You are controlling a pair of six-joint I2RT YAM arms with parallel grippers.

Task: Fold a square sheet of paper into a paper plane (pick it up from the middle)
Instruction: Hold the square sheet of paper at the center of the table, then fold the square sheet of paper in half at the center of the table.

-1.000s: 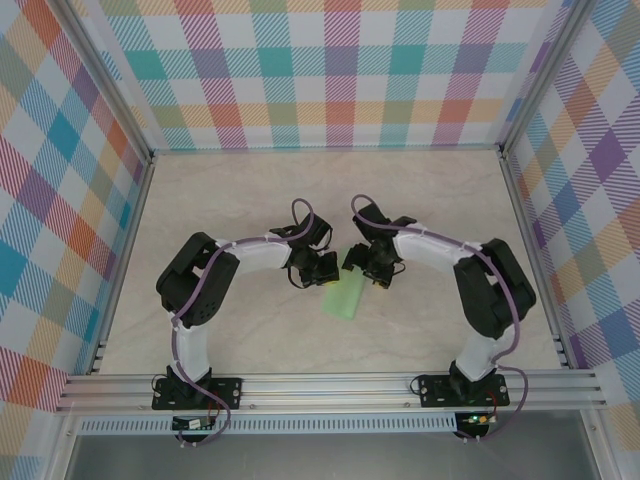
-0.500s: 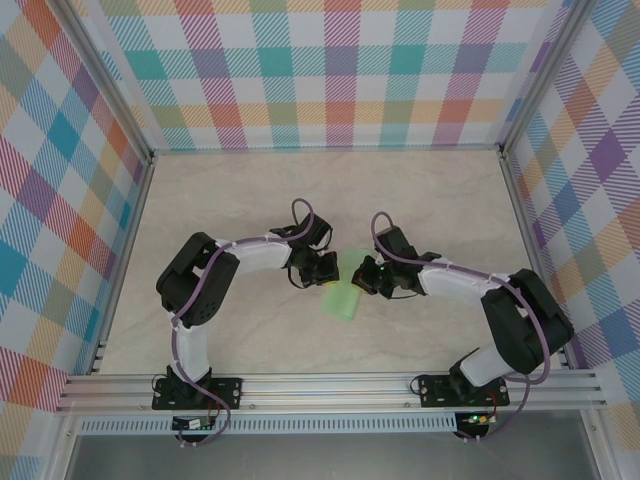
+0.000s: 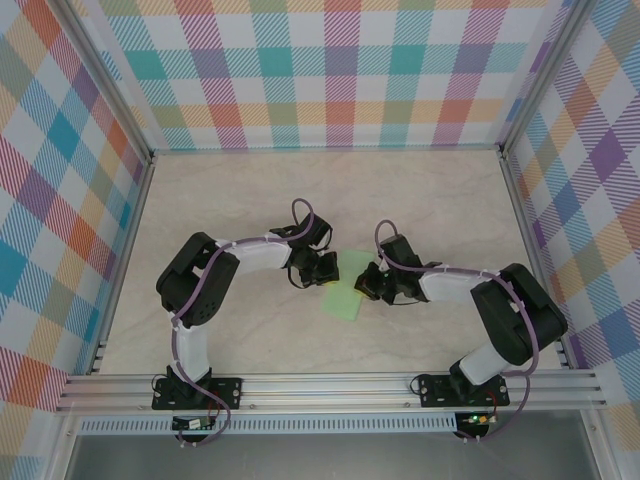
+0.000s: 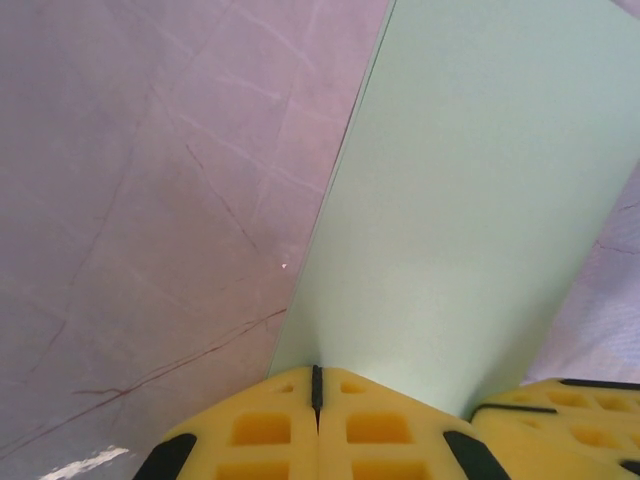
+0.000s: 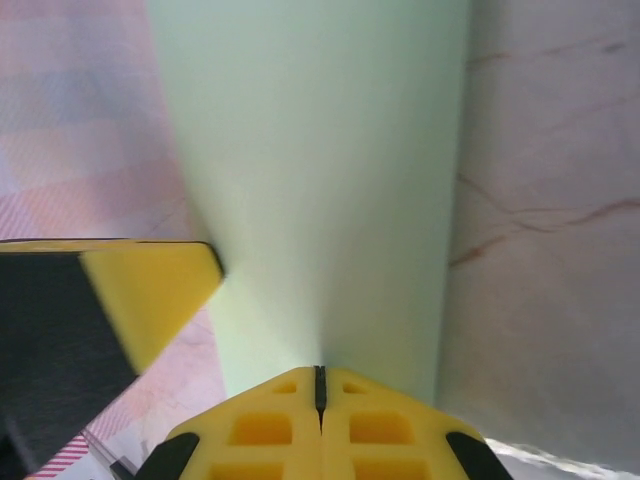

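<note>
Roughly, largest first. Plaid walls (image 3: 340, 70) enclose the cell on three sides, multicolour checks. Table (image 3: 240, 200) is pale marble-look w/ thin reddish veins. Aluminium rail (image 3: 330, 385) runs across the near edge, both arm bases bolted to it.

Left arm (image 3: 255, 255) is white w/ black joints and a purple cable; it bends up from its base and reaches in toward centre. Right arm (image 3: 460, 285) mirrors it, forearm lying low and pointing left toward centre.

Green paper (image 3: 345, 295) sits approx. mid-table betw. the two wrists. It is pale green, unmarked, and reads as a narrow folded strip rather than a full square. Its long axis runs diagonally, far end betw. the grippers, near end toward the rail. Cannot tell whether it lies flat or slightly lifted.

Left gripper (image 3: 325, 268) is at the strip's left side, jaws fully closed: its yellow pads (image 4: 270, 430) meet on a thin dark seam, nothing visible betw. them. The paper's broad face spreads out from just beyond the tips.

Right gripper (image 3: 370, 283) is at the strip's right side, likewise closed, pads (image 5: 370, 430) flush, nothing pinched as far as seen, paper face directly ahead of the tips. The two grippers are near each other, apart.
</note>
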